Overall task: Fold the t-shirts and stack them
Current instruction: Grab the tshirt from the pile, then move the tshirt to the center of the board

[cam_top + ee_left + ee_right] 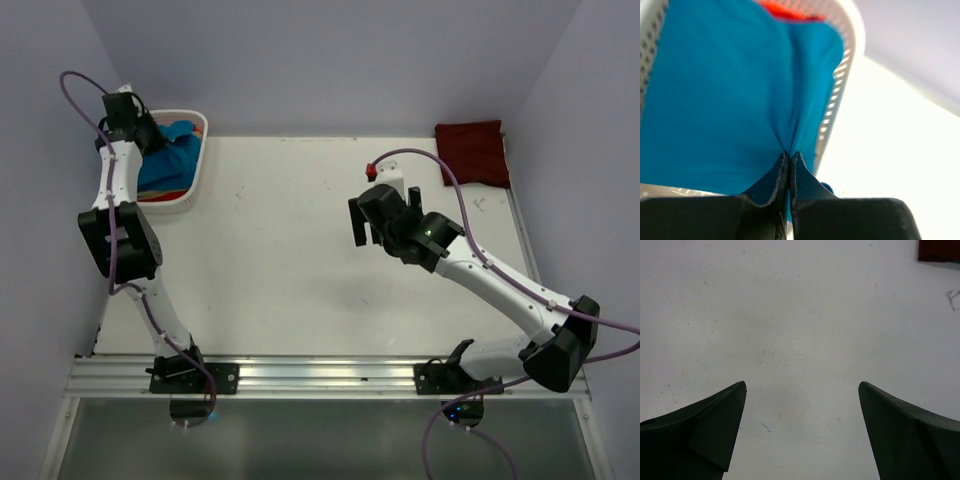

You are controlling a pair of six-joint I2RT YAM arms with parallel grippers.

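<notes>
A teal-blue t-shirt (178, 160) lies bunched in the white slotted basket (200, 170) at the table's far left corner. My left gripper (150, 135) reaches into the basket and is shut on a pinched fold of this shirt (715, 90), its tips (790, 154) pressed together on the cloth. A strip of bright red t-shirt (785, 10) shows beneath the teal one. A dark maroon t-shirt (472, 152) lies folded at the far right corner, its edge also in the right wrist view (939, 250). My right gripper (365, 228) hovers open over bare table (802, 385).
The basket wall (832, 110) rises just right of the pinched cloth. The white table (280, 250) stretches between both arms, with purple walls behind and on both sides. A metal rail (320, 375) holds the arm bases at the near edge.
</notes>
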